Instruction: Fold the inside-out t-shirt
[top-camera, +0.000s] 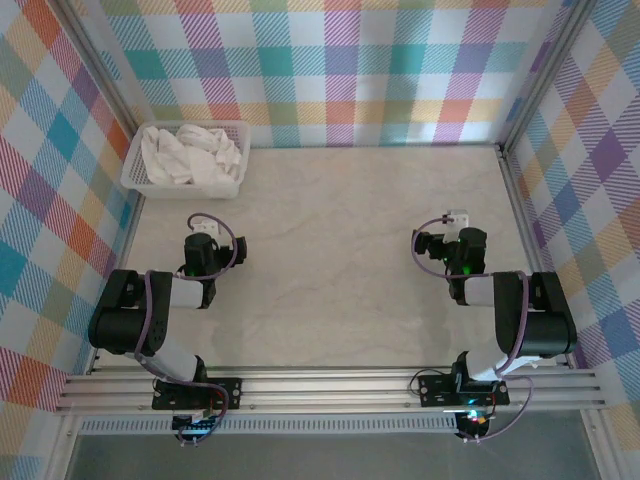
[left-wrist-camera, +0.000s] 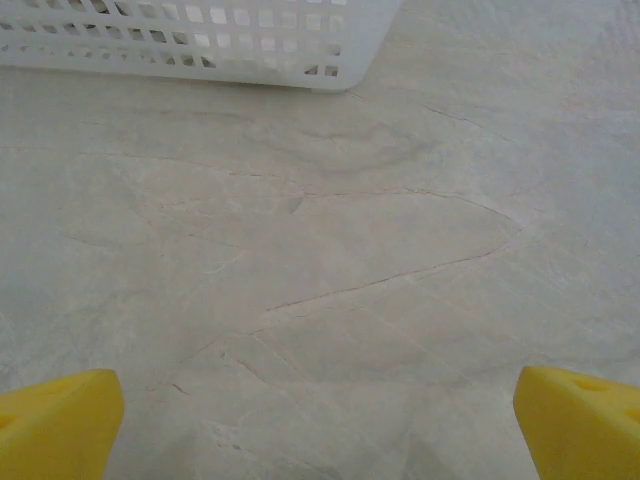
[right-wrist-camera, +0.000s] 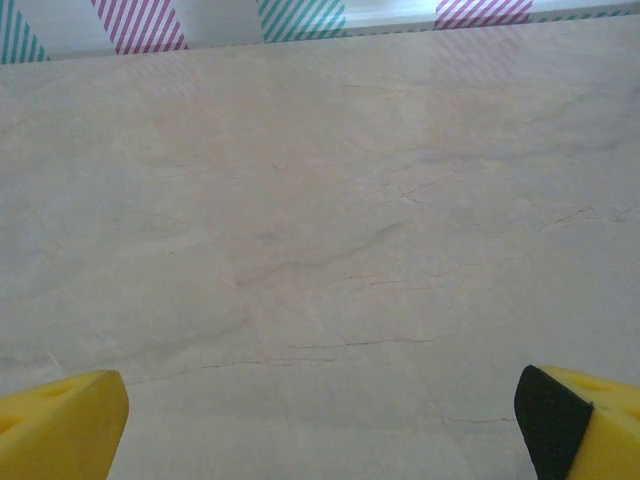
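1. White and crumpled, the inside-out t-shirt (top-camera: 190, 155) is lying bunched up inside a white mesh basket (top-camera: 133, 182). The basket is sitting in the far left corner of the table (top-camera: 330, 270), close against the checked walls (top-camera: 340, 70).
2. The left gripper (top-camera: 203, 228) is hovering over bare, marble-patterned tabletop on the near side of the basket, near it but not touching. Its jaws are standing wide apart with nothing between them.
3. In the left wrist camera, that gripper's yellow fingertips (left-wrist-camera: 55, 425) are showing at the two bottom corners of the frame. The basket's perforated wall is running along the top left, and only veined table surface is lying in between.
4. The right gripper (top-camera: 455, 228) is pointing toward the far wall over the right half of the table, well apart from the basket and the shirt. Its jaws are likewise spread wide and are gripping nothing.
5. In the right wrist camera, its yellow fingertips (right-wrist-camera: 60, 420) are framing open tabletop. A black pad (right-wrist-camera: 550, 430) is showing on the inner face of the one at the right edge.
6. Both arms are sitting folded back close to their bases, which are bolted to the aluminium rail (top-camera: 330, 385) along the near edge.
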